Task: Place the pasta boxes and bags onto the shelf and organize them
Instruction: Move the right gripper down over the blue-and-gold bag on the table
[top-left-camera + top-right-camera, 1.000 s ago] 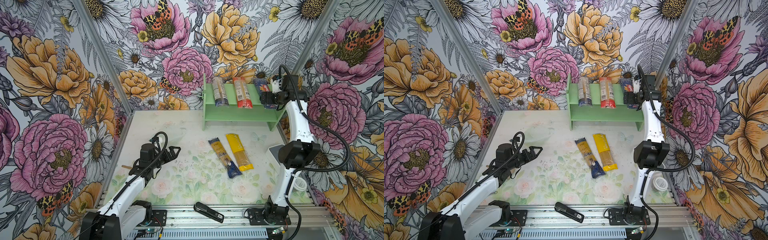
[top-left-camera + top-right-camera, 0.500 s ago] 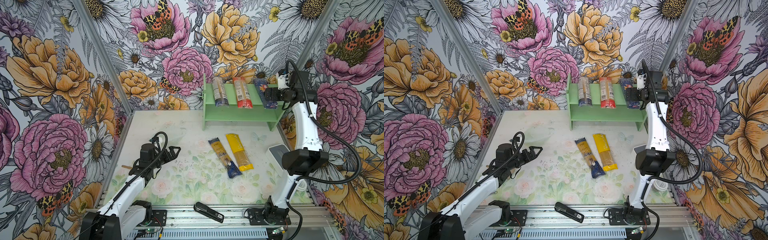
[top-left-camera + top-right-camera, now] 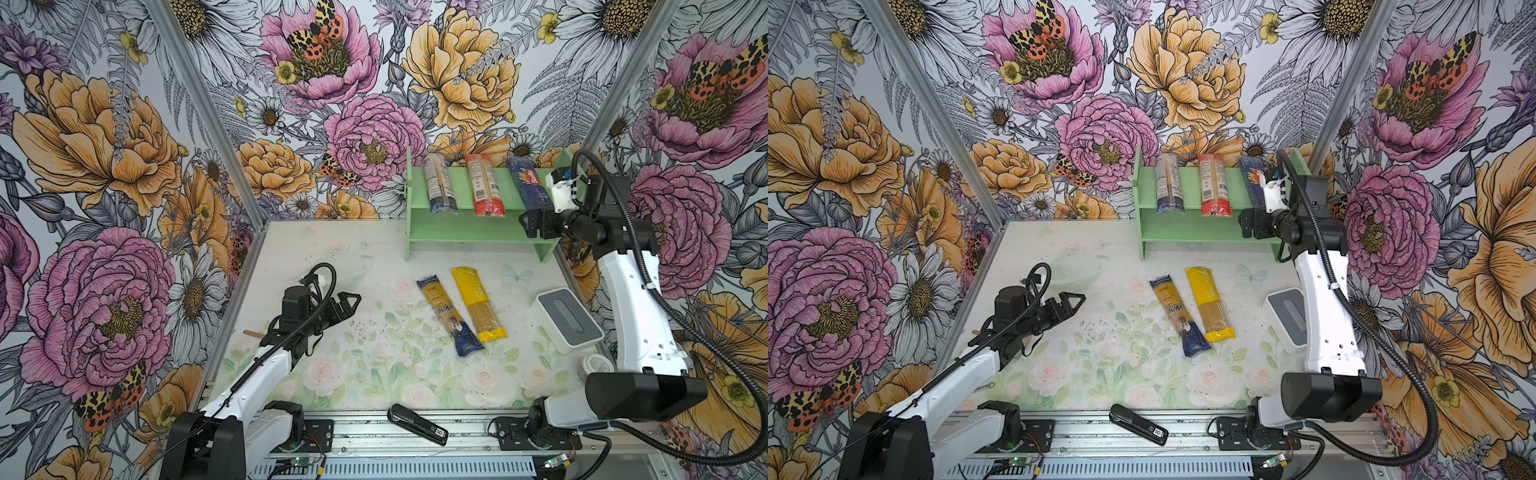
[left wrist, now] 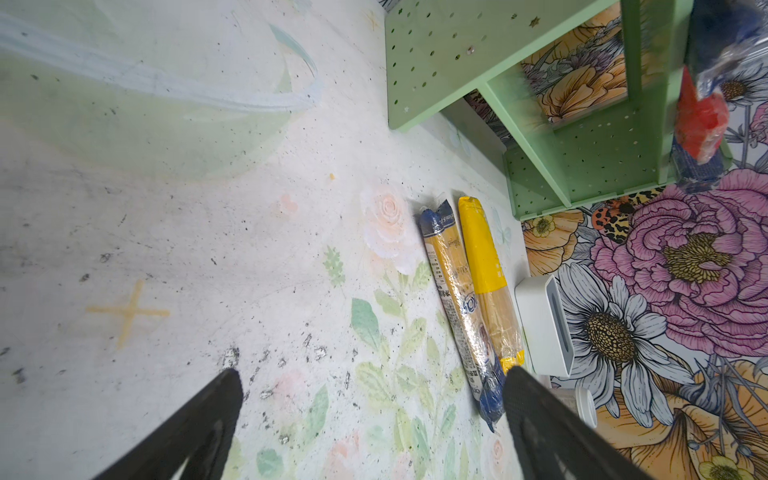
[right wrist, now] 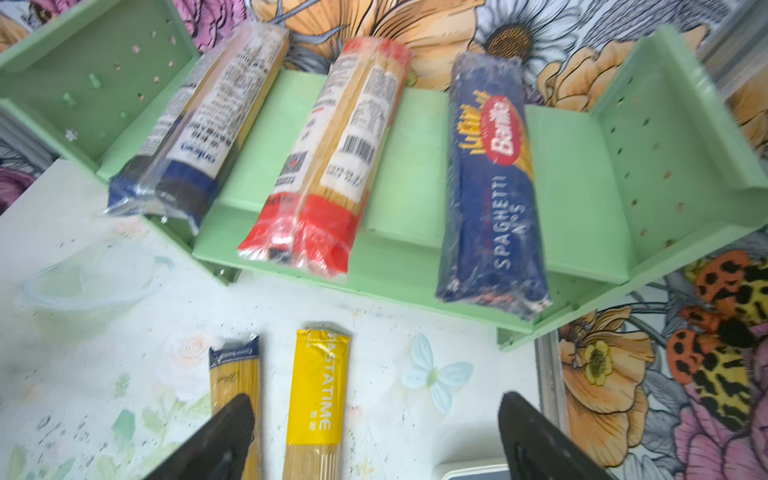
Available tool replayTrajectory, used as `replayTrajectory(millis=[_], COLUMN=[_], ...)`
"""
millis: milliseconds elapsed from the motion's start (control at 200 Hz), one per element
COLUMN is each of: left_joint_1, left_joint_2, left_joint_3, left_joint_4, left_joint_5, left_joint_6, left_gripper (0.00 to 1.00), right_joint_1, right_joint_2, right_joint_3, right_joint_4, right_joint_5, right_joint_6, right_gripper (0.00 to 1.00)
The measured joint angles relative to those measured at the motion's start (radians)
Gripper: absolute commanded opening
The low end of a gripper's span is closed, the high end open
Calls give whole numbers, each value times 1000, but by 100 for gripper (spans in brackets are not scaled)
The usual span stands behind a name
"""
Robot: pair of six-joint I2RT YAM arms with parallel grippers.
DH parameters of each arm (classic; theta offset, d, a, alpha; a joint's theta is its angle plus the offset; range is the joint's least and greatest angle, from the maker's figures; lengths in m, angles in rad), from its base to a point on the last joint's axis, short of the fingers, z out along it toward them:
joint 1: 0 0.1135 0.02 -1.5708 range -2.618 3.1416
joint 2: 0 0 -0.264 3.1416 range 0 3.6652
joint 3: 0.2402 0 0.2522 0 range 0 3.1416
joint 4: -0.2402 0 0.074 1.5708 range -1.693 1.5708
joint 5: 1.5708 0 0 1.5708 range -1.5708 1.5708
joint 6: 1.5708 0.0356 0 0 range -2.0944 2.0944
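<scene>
Currently three packs are shelved and two lie on the table (image 3: pixel 374 249).
Left to right: left gripper (image 3: pixel 351 296) wide, empty; shelf (image 3: pixel 457 229) top holds blue-labelled pack (image 3: pixel 439 189), red-ended pack (image 3: pixel 484 191), dark blue pack (image 3: pixel 528 187); blue-gold pack (image 3: pixel 449 313) beside yellow pack (image 3: pixel 478 303); right gripper (image 3: pixel 527 223) wide, empty.

Shelf (image 3: pixel 459 187) top tier: clear pack (image 3: pixel 438 189), red pack (image 3: pixel 484 191), blue pack (image 3: pixel 530 187) laid side by side. Table (image 3: pixel 332 257): shelf stood at rear; gold pack (image 3: pixel 446 313), yellow pack (image 3: pixel 478 303), white box (image 3: pixel 567 320) laid flat.

Top views look down overhead; both closer wrist views share the shelf (image 5: pixel 415 166).
</scene>
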Motion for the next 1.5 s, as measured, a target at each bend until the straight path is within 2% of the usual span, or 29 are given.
replayTrajectory(millis=[290, 455, 646, 746, 1111, 1501], left_joint_1=[0, 0, 0, 0, 0, -2], left_joint_2=[46, 50, 49, 46, 23, 23], left_joint_3=[0, 0, 0, 0, 0, 7], left_joint_4=[10, 13, 13, 9, -18, -29], left_joint_5=[8, 13, 13, 12, 11, 11], left_joint_6=[0, 0, 0, 0, 0, 0], left_gripper=[99, 99, 99, 99, 99, 99], right_joint_1=[33, 121, 304, 364, 462, 526], right_joint_2=[-258, -312, -298, -272, -222, -107], right_joint_3=[-423, -585, -739, -804, -1002, -1044], right_joint_4=[59, 77, 92, 119, 338, 528], right_joint_5=[-135, -198, -180, -174, -99, 37], right_joint_6=[101, 200, 301, 347, 523, 612], right_gripper=[94, 94, 93, 92, 94, 94])
